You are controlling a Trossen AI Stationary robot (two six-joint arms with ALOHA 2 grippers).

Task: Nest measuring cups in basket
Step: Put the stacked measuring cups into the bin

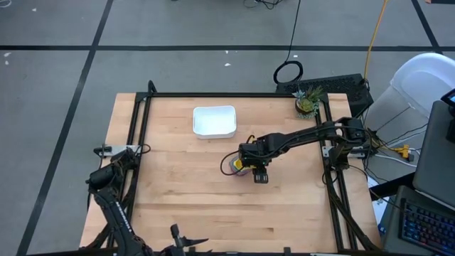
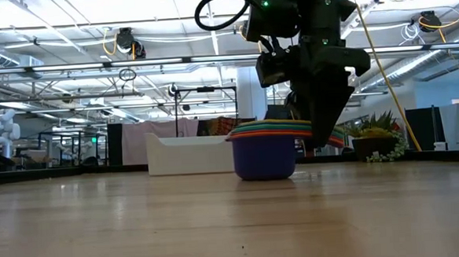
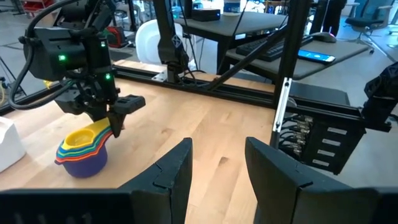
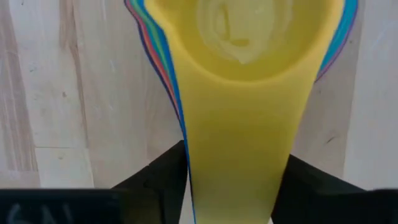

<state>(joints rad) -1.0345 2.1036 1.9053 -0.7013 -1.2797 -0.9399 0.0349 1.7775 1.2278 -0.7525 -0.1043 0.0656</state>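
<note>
The measuring cups [image 2: 264, 154] stand nested in one stack on the table, the dark blue bowl at the bottom and the yellow cup [image 4: 242, 37] on top. The stack is near the table's middle [image 1: 238, 165] and rests on its base. My right gripper [image 1: 250, 169] comes down over the stacked handles and is closing on them. The white basket [image 1: 214, 121] sits farther back, with nothing in it that I can see. My left gripper [image 3: 217, 146] waits open by the middle of the table's near edge, pointing across at the stack [image 3: 84, 152]. My right gripper is closing on the stacked handles by their two long sides [image 4: 199, 177], one finger [image 4: 161, 180] on each side. The fingers come steeply from above and lie across the handles. The stack stays upright, with the dark blue bowl's base [image 2: 265, 174] on the table.
A small potted plant [image 1: 307, 104] stands at the far right corner. A black frame [image 1: 213, 94] runs round the tabletop. Bare wood lies between the stack and the basket [image 2: 187, 154] and across the near half of the table.
</note>
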